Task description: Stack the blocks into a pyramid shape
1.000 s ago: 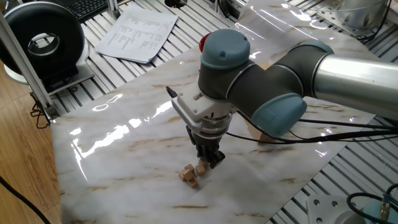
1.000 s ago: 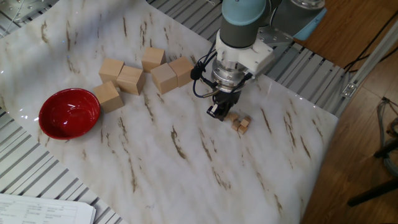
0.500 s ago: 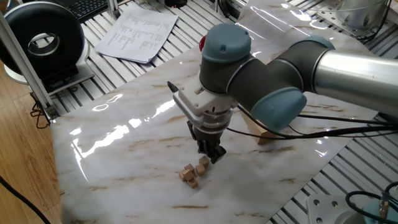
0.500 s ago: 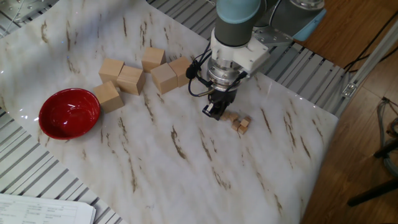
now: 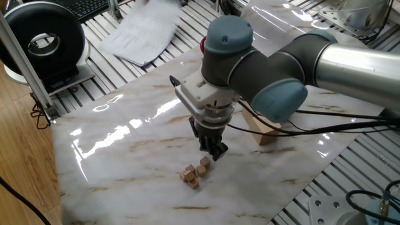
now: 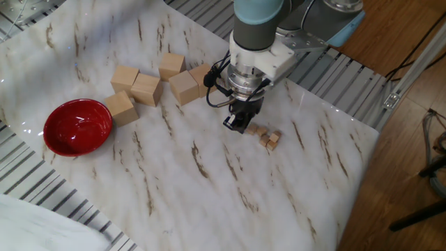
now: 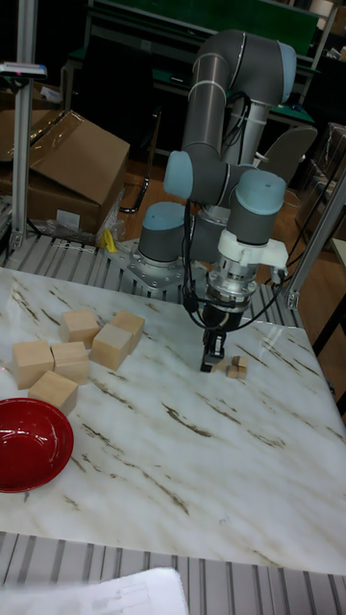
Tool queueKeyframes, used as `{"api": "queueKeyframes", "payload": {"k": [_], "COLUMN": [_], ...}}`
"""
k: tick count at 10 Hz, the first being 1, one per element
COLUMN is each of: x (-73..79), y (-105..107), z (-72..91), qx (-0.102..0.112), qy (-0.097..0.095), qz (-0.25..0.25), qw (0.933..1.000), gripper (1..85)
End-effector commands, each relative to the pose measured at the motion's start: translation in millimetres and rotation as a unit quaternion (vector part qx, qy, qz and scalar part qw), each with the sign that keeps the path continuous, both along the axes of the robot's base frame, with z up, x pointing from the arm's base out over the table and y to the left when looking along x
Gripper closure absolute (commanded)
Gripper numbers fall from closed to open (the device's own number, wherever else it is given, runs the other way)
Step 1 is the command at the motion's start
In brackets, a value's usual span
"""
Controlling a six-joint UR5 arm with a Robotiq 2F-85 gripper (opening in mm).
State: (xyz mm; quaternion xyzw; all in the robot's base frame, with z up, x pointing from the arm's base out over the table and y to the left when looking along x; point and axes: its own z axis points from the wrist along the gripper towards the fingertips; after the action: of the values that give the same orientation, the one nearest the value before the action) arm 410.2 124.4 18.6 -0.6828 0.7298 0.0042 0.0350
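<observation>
White marble-patterned surface on a slatted aluminium frame. One fixed view: black two-finger gripper now sits higher and further back from the tiny light-tan wooden cubes than a second ago, when it was right down at them. Cubes lie in a tight cluster on the surface just below-left of the gripper, apart from it. Fingers close together, nothing visibly between them. White paper sheet at the top edge is motion-blurred; earlier it lay flat and sharp.

Other fixed view: gripper shifted up-left versus earlier; cubes just to its right, one sitting on top of the others, so a low stepped pile. Red round bowl at left, empty. Six large pale wooden blocks grouped between bowl and arm. Blurred white sheet now covers the bottom-left corner.

Tall fixed view: gripper points down, cubes just right of its tip. Bowl empty. Cardboard box behind.
</observation>
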Motion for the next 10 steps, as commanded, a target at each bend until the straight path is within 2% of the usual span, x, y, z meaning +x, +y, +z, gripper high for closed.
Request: {"api": "queueKeyframes", "payload": {"k": [1, 2, 3, 4, 5, 6, 8, 9, 10], "x": [-10.7, -11.9, -10.9, 0.6, -4.1, -8.4, -5.3, -5.5, -7.5], "y": [5.6, 7.3, -3.4, 4.7, 27.6, 9.7, 28.8, 26.2, 27.5], "z": [13.1, 15.2, 12.5, 10.7, 12.7, 10.5, 6.0, 5.2, 4.4], "qx": [0.016, 0.016, -0.007, 0.003, 0.050, 0.015, 0.038, 0.032, 0.035], "qy": [0.018, 0.020, 0.022, 0.003, 0.012, 0.019, 0.009, 0.009, 0.011], "qz": [-0.009, -0.011, 0.023, 0.047, 0.018, 0.024, 0.017, 0.017, 0.013], "qw": [0.9997, 0.9996, 0.9995, 0.9989, 0.9985, 0.9994, 0.9991, 0.9993, 0.9992], "gripper": [69.7, 63.7, 39.3, 30.3, 31.0, 32.3, 32.3, 33.0, 33.0]}}
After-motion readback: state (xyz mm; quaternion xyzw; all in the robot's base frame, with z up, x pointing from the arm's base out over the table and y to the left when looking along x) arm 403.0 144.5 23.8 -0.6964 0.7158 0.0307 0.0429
